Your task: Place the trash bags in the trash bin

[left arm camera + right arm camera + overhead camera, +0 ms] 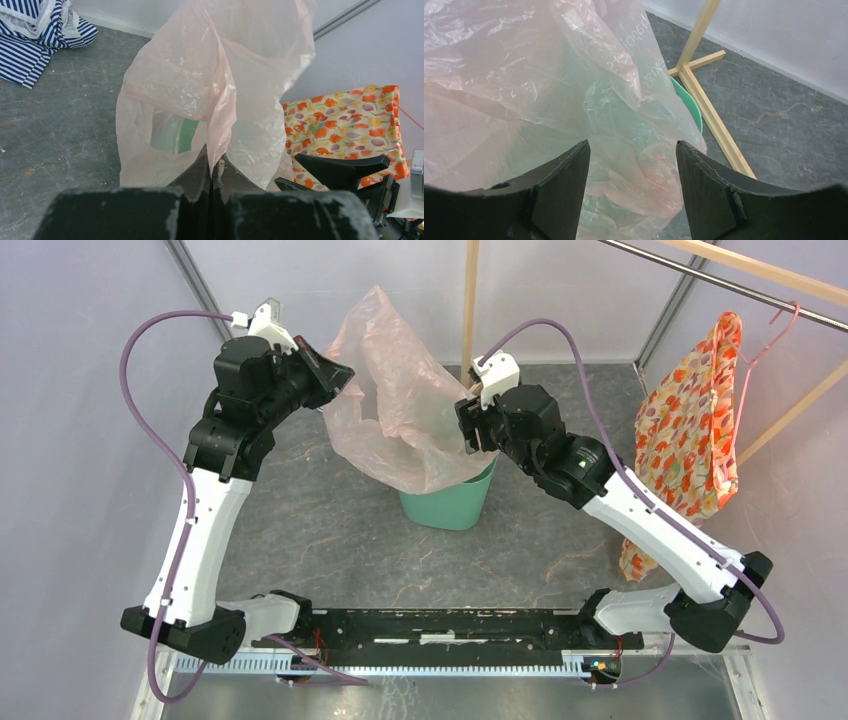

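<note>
**A:** Your left gripper has its fingers pressed together on a fold of the thin, crinkly, translucent pale pink plastic bag, up at the far left. That pinch holds the film high, so the rest hangs down toward the right.

**B:** And your right gripper?

**A:** Spread wide, gripping nothing. It sits at the right side of the bag with rumpled film just ahead of its fingers, above the round, smooth mint-green plastic bin.

**B:** So where is the bag relative to the bin?

**A:** Its lower part drapes over the bin's mouth and left rim, and green shows through the film in the right wrist view. I cannot tell how much is actually inside. The upper part stands well above the rim, so I judge you are roughly midway.

**B:** Why have the right one open there?

**A:** My guess is that you are placed to catch the loose film or press it down into the bin while the left gripper takes up the slack. Film this thin will likely billow and spring back.

**B:** Anything nearby?

**A:** A pale wooden post stands just beyond the bin. An orange floral garment hangs well apart at the right.
</note>
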You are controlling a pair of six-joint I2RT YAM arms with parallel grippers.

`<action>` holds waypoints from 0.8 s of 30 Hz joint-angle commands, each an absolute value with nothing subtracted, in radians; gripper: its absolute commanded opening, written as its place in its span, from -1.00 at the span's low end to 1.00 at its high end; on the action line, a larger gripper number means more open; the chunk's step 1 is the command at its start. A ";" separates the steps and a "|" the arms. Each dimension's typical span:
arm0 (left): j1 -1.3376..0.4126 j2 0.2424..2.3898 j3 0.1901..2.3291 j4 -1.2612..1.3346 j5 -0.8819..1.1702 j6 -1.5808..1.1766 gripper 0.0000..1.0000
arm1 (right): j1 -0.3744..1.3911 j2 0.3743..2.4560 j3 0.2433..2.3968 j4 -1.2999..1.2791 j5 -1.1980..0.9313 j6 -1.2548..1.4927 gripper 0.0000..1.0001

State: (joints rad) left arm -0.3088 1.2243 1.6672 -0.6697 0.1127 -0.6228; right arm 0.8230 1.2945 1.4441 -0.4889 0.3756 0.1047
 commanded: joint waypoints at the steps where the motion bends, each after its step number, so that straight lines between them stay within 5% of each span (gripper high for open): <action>1: -0.305 1.229 1.674 -0.624 0.125 -0.591 -0.96 | 0.825 1.266 1.511 -0.571 0.376 0.071 0.42; 6: -0.305 1.237 1.680 -0.626 0.125 -0.591 -0.96 | 0.824 1.310 1.589 -0.728 0.376 0.017 0.35; 10: -0.305 1.245 1.685 -0.624 0.130 -0.594 -0.96 | 0.825 1.439 1.651 -0.797 0.276 0.008 0.04; 17: -0.304 1.254 1.659 -0.599 0.148 -0.597 -0.96 | 0.818 1.593 1.617 -0.704 0.294 0.027 -0.28; 24: -0.305 1.275 1.644 -0.577 0.189 -0.610 -0.96 | 0.803 1.642 1.494 -0.545 0.343 0.065 -0.37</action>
